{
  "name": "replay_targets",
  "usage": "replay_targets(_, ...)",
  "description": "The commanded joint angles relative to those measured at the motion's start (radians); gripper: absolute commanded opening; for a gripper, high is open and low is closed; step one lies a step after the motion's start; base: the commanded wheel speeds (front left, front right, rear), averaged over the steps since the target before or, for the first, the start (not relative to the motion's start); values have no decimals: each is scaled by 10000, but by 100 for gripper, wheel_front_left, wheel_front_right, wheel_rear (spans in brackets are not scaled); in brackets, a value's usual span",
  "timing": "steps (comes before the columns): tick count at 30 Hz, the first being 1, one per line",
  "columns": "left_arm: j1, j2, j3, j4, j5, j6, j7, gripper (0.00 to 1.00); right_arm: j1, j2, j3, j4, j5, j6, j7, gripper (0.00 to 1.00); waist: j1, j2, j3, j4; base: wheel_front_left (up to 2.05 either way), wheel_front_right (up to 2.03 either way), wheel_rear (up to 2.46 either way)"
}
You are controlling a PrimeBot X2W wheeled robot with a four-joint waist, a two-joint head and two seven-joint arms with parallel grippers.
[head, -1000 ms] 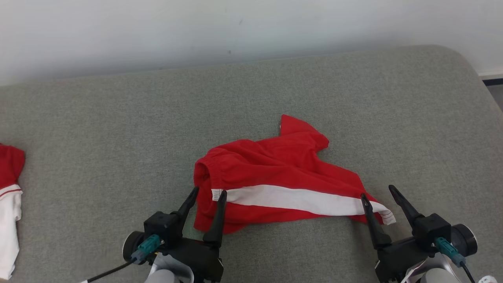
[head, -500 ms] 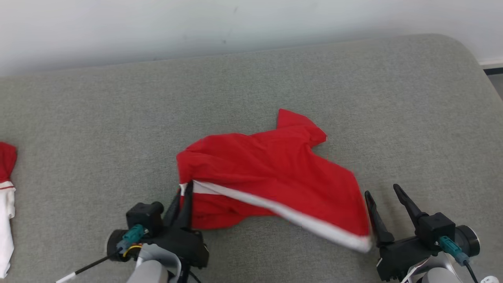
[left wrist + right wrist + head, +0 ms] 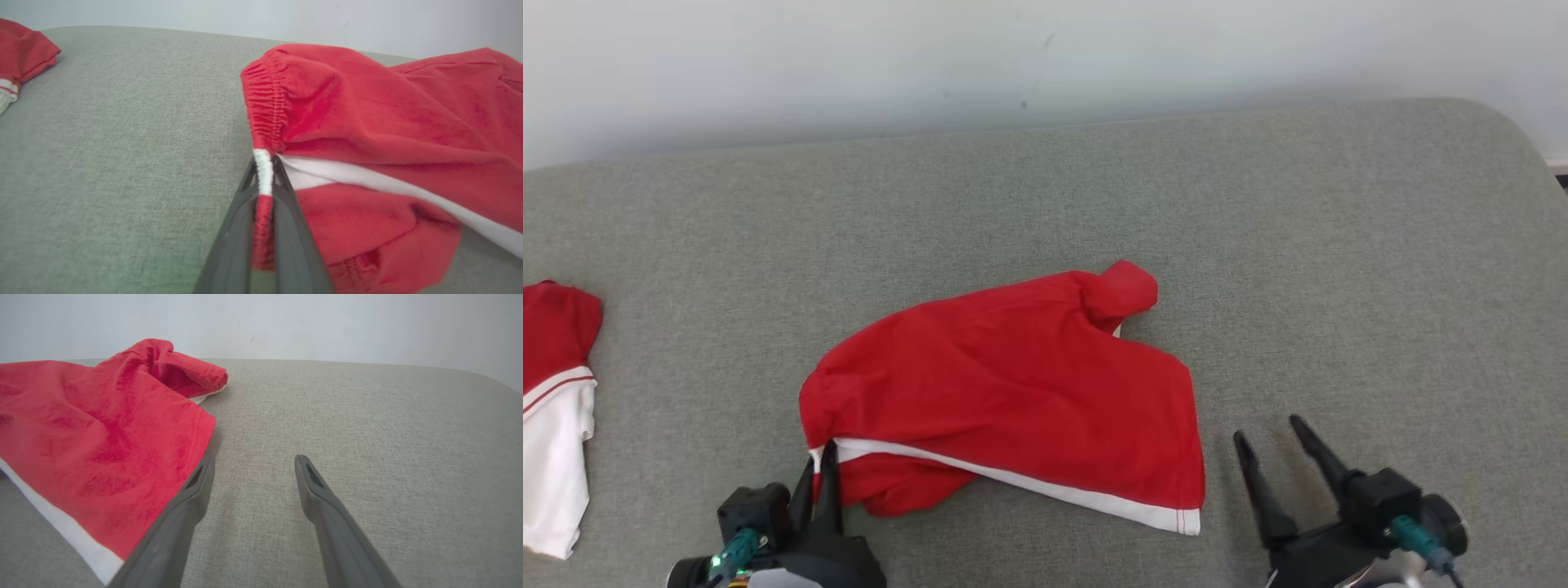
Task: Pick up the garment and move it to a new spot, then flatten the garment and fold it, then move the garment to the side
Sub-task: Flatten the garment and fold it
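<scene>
The left jaws are pinching the stretchy edge of the red cloth garment with a white stripe [image 3: 1013, 384], which lies on the grey cloth-covered table [image 3: 1339, 245] between the two sets of jaws. The right jaws are spread wide and hold nothing, just right of the garment's corner. Another red and white cloth [image 3: 556, 408] lies well left of the left jaws.

The bright red cloth garment [image 3: 1013, 384] has a white band [image 3: 1013, 483] along one edge (fine red stitching runs near the band's end). The woven upholstered surface [image 3: 1339, 245] is flecked grey-green, and the flat wall [image 3: 1013, 57] is off-white with dark specks. The second cloth garment [image 3: 556, 408] is red above, white below. The left gripper [image 3: 821, 457] and right gripper [image 3: 1266, 427] are black, with teal plugs [image 3: 1409, 531].
</scene>
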Motion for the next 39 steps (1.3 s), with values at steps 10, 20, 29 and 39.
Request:
replay_targets(10,1334,-98,754,-757,521,-61,-34,100,393,-143,1626,62,813,-24,-8,100,0,-1,-494,173,0,0,0)
replay_targets(20,2672,-117,937,-2230,1048,-309,-34,100,1102,825,-15,-362,-225,-24,-5,100,0,-1,-1394,61,0,0,0)
replay_targets(29,3344,-114,1037,-2675,1101,-401,-34,100,1664,1270,-200,-379,-522,-24,-6,100,0,-1,-1990,-22,0,0,0)
replay_targets(39,3470,-114,1428,-2821,1262,-236,-34,100,1857,1480,-652,-534,-751,-24,-6,100,0,-1,-2074,-126,0,0,0)
